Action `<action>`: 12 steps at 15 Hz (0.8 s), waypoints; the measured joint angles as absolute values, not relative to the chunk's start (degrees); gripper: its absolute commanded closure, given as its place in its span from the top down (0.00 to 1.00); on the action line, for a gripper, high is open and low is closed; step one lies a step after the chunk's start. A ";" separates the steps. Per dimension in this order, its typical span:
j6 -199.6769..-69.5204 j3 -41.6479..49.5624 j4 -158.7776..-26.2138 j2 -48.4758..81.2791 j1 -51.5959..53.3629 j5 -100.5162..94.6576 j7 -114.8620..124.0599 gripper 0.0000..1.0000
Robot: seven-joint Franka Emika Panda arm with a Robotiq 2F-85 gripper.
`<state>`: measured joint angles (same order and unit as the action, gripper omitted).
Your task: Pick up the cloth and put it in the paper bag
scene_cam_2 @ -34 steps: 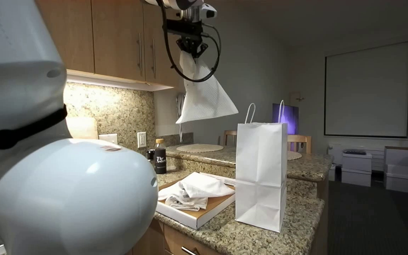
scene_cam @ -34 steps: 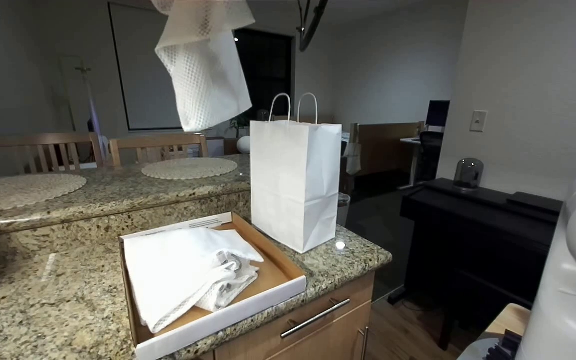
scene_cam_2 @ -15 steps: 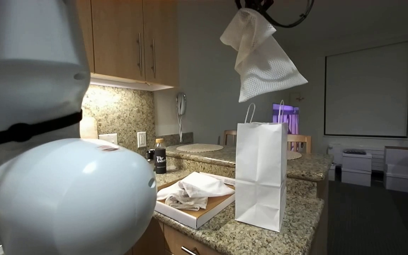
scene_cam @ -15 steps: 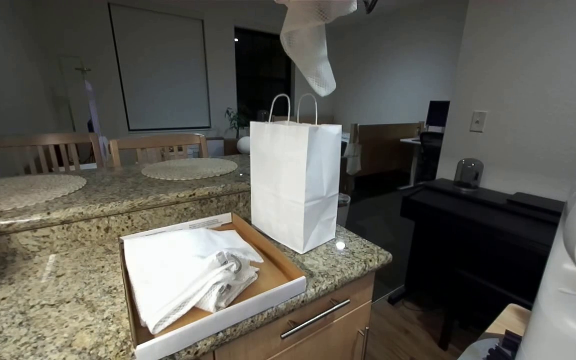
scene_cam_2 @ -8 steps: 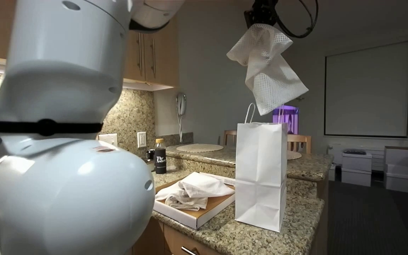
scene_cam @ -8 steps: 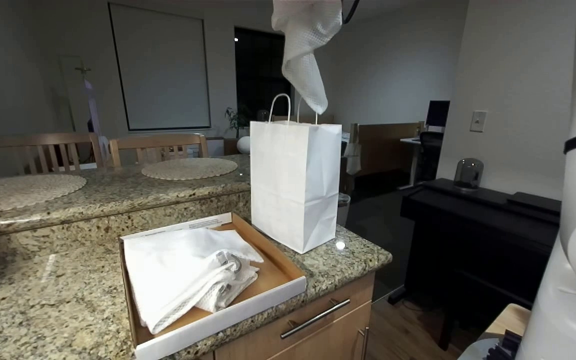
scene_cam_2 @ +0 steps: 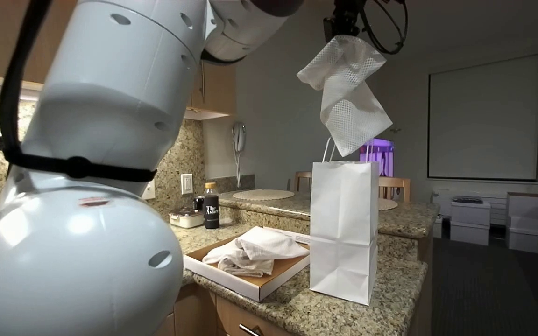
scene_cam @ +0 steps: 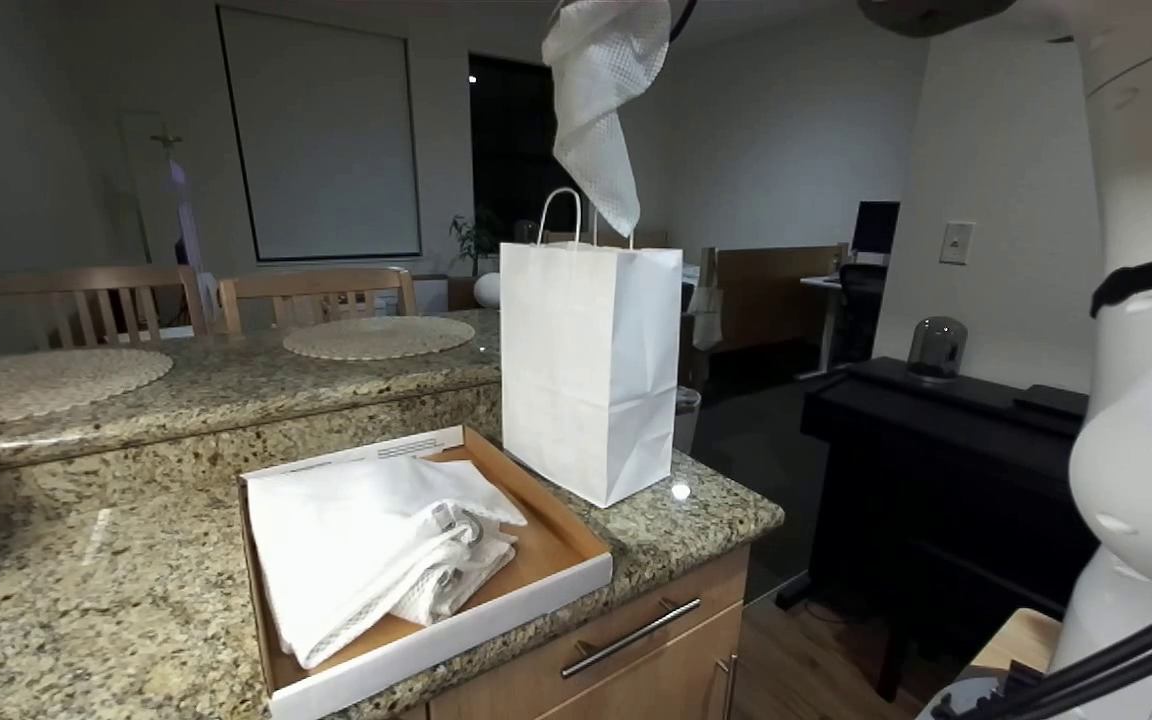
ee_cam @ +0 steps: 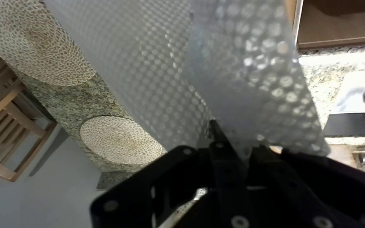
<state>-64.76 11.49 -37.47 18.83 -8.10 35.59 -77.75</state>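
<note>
While the gripper [scene_cam_2: 344,32] pinches the white mesh cloth [scene_cam_2: 352,114] up top, it hangs just above the upright paper bag [scene_cam_2: 341,224], lower tip near the handles [scene_cam: 563,190] (more white fabric [scene_cam: 351,540] lies in the shallow box [scene_cam: 444,636] alongside).

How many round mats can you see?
2, both on the raised counter: one mat nearer the paper bag, another mat farther away. Others might be hidden.

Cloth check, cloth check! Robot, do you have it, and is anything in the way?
Gripper shut on the cloth. Hanging above the paper bag, not inside yet. Upright bag handles near the cloth's tip, might snag it.
</note>
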 measured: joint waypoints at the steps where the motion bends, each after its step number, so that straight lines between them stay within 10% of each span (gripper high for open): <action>1: -63.93 11.49 -36.81 19.80 -8.25 35.59 -79.44 0.08; 12: -57.16 7.75 -25.18 21.20 -11.32 35.47 -88.96 0.08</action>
